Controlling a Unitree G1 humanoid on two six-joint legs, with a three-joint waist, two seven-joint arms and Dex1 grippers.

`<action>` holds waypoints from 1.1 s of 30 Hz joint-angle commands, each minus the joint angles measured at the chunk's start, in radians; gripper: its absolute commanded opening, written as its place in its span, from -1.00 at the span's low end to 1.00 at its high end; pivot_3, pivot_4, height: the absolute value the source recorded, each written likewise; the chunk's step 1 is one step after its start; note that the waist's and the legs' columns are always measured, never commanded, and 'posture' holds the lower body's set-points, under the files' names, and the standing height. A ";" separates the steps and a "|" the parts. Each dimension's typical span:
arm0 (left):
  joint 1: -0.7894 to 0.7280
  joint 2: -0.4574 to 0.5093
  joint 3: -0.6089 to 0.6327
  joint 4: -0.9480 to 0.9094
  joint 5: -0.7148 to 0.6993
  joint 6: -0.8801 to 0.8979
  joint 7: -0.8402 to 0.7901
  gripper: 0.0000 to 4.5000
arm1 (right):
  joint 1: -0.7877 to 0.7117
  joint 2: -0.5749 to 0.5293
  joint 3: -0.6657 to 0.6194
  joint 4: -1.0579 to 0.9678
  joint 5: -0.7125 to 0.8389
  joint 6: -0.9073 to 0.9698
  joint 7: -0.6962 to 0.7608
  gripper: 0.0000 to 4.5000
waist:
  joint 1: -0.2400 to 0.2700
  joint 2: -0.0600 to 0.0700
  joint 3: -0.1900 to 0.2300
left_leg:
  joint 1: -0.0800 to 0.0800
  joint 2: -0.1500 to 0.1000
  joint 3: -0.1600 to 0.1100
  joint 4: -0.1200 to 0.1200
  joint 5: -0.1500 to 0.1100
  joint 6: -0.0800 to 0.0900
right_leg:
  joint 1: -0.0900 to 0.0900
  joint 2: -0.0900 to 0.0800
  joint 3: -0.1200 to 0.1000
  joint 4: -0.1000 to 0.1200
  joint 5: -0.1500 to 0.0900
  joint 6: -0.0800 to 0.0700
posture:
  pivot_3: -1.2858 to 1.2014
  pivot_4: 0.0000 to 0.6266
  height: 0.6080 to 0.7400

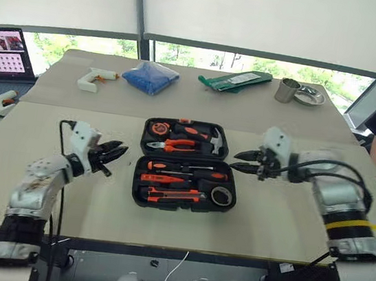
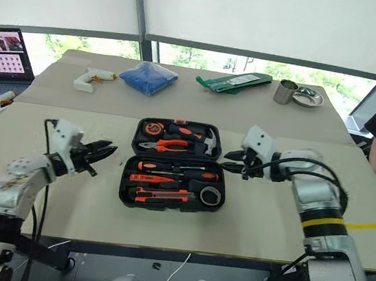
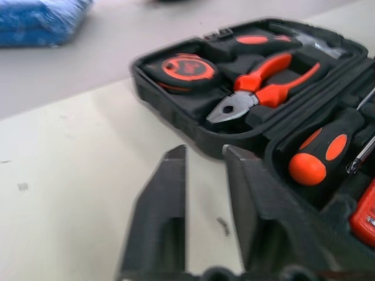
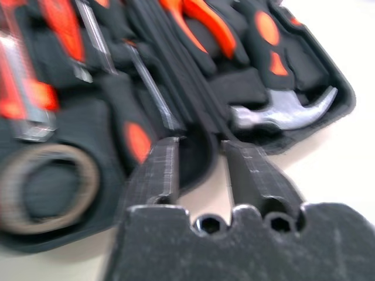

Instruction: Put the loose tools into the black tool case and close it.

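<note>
1. The black tool case (image 1: 187, 164) lies open in the middle of the bench (image 1: 290, 209).
2. The screwdrivers (image 1: 176, 174), utility knife (image 1: 175, 195) and tape roll (image 1: 221, 196) already sit in its near half, so loading looks done.
3. Closing the lid and latching it remain.
4. The left hand (image 1: 111, 152) hovers just left of the case, fingers apart with nothing between them.
5. The right hand (image 1: 248, 161) hovers just beside the case's right edge, fingers a narrow gap apart, empty.
6. Neither hand touches the case.
</note>
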 commanded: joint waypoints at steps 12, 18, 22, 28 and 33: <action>-0.133 -0.045 -0.139 0.152 0.075 -0.001 -0.121 -1.00 | -0.142 0.171 0.026 0.335 -0.063 -0.170 0.019 -0.99 | -0.007 0.000 0.000 | 0.001 0.000 0.000 -0.001 0.000 0.000 | 0.001 0.000 0.000 0.000 0.000 0.000 | 0.03 -0.52 1.00; -0.129 -0.037 -0.134 0.135 0.056 -0.046 -0.210 -1.00 | -0.023 0.151 0.037 0.090 -0.012 -0.035 0.151 -0.99 | 0.000 0.000 0.000 | 0.000 0.000 -0.001 -0.002 0.000 0.000 | 0.001 0.000 -0.001 0.000 0.000 0.000 | 0.03 -0.52 1.00; -0.082 -0.005 -0.127 0.076 0.042 -0.037 -0.271 -1.00 | 0.073 0.114 0.029 -0.109 0.009 0.064 0.162 -0.99 | 0.000 0.000 0.000 | -0.001 0.001 -0.001 -0.002 -0.001 0.000 | 0.001 0.000 -0.001 0.001 0.000 0.000 | 0.03 -0.52 1.00; 0.017 0.048 -0.101 -0.057 0.036 0.012 -0.284 -1.00 | 0.209 0.041 -0.013 -0.337 0.046 0.204 0.151 -0.99 | 0.000 0.000 0.000 | -0.002 0.001 -0.001 -0.002 -0.002 0.001 | 0.001 0.000 -0.001 -0.001 0.000 0.000 | 0.03 -0.52 1.00; 0.037 0.097 -0.072 -0.062 0.030 0.054 -0.294 -1.00 | 0.252 0.017 -0.072 -0.373 0.069 0.254 0.089 -0.99 | 0.001 0.000 0.000 | -0.001 0.000 -0.001 -0.001 -0.002 0.001 | 0.001 0.000 -0.001 -0.002 0.000 0.000 | 0.03 -0.52 1.00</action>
